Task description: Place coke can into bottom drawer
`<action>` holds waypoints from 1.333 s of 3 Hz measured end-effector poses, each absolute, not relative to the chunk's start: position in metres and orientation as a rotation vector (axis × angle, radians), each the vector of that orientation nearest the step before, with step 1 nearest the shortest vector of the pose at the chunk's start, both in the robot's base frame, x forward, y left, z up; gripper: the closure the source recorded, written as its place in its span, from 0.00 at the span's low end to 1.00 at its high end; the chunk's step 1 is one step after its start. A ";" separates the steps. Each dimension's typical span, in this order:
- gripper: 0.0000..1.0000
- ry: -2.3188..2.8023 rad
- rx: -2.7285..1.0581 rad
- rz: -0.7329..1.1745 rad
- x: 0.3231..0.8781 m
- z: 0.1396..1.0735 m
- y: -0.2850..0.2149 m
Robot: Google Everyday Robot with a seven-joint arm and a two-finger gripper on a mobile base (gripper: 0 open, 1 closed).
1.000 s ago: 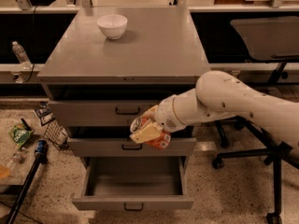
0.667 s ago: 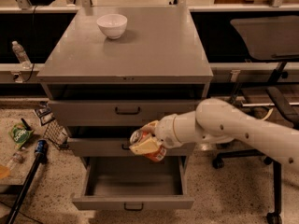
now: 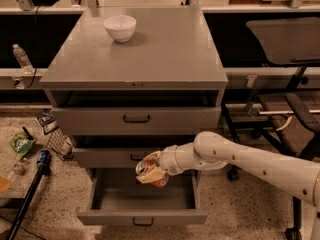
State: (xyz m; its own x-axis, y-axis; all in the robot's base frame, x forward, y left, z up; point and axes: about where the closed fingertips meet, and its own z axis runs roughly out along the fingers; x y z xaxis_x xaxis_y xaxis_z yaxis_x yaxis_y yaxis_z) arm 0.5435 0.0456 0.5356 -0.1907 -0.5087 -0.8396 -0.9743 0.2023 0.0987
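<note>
The grey cabinet's bottom drawer [image 3: 142, 215] is pulled open, its black handle on the front panel. My gripper [image 3: 151, 170] is shut on the red-orange coke can [image 3: 150, 173] and holds it tilted just above the open drawer's back part, in front of the middle drawer [image 3: 107, 157]. The white arm reaches in from the right.
A white bowl [image 3: 120, 27] stands on the cabinet top [image 3: 160, 54]. The top drawer [image 3: 136, 118] is shut. A water bottle [image 3: 21, 57], a green packet [image 3: 21, 144] and a blue-tipped pole [image 3: 31, 191] lie at the left. A chair [image 3: 292, 119] stands at the right.
My gripper has moved down and left with the can, from in front of the middle drawer to just above the open bottom drawer.
</note>
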 end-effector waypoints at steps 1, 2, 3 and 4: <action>1.00 1.802 -1.387 0.874 0.543 0.537 0.046; 1.00 1.803 -1.381 0.903 0.540 0.513 0.046; 1.00 1.780 -1.458 0.939 0.535 0.460 0.051; 1.00 1.787 -1.538 0.906 0.533 0.414 0.052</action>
State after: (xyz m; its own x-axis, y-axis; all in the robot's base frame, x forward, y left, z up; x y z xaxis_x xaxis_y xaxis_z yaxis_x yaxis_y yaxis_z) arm 0.5330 0.0521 0.4144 -0.1431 -0.5752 -0.8054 -0.9896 0.0931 0.1093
